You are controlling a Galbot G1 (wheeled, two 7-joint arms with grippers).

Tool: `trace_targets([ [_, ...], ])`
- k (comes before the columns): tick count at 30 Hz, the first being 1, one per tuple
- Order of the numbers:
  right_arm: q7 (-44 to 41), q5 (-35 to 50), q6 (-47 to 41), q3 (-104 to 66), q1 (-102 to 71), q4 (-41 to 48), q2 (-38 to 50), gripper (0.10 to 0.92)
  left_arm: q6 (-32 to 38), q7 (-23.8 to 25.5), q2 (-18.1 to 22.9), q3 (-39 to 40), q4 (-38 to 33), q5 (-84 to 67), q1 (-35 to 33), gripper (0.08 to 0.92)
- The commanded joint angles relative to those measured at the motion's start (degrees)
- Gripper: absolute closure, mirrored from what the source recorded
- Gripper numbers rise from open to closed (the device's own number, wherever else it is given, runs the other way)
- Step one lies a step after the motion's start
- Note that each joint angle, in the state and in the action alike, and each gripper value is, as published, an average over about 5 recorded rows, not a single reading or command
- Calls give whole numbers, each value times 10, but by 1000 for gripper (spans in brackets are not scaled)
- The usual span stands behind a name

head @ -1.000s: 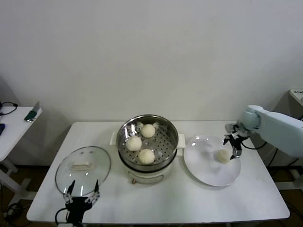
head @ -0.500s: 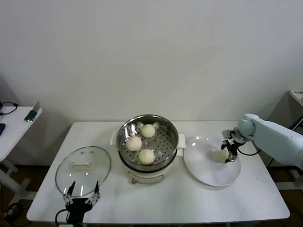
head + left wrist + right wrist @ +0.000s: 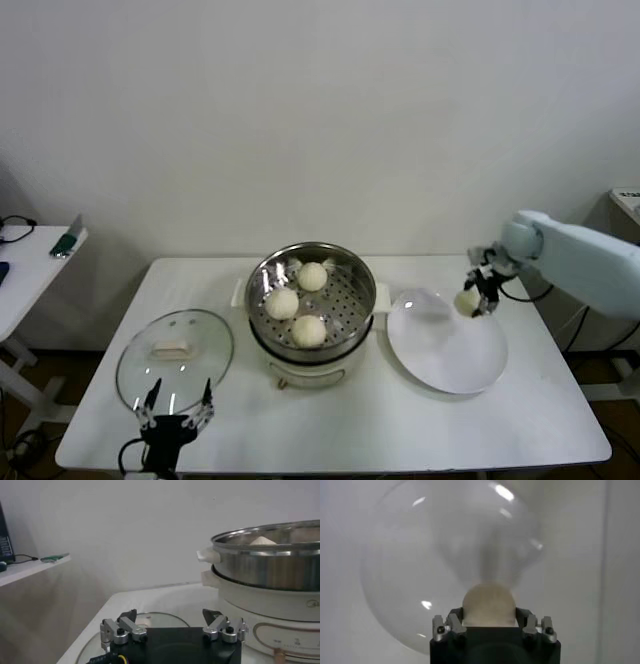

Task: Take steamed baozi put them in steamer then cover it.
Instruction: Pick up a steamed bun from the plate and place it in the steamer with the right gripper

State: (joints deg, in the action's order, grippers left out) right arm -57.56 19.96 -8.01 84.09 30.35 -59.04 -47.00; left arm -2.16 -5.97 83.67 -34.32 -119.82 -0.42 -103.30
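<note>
My right arm reaches in from the right side, its pale forearm angled down toward the middle, and the right tool (image 3: 478, 297) hangs raised above the surface with its fingers (image 3: 451, 624) closed on either side of a bun (image 3: 488, 605), which sits pinched between them. My left arm is parked at the near left edge, only its wrist and the left tool (image 3: 173, 414) in sight, pointing forward and level well above the surface. The left tool's fingers (image 3: 125, 626) stand spread wide apart with nothing between them.
</note>
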Motion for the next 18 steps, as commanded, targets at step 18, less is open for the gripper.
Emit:
trace_targets([
  [18,138,306,-154,108,186,-256,-204,347,-5,0,-7,-10,-3,-10,14,177],
])
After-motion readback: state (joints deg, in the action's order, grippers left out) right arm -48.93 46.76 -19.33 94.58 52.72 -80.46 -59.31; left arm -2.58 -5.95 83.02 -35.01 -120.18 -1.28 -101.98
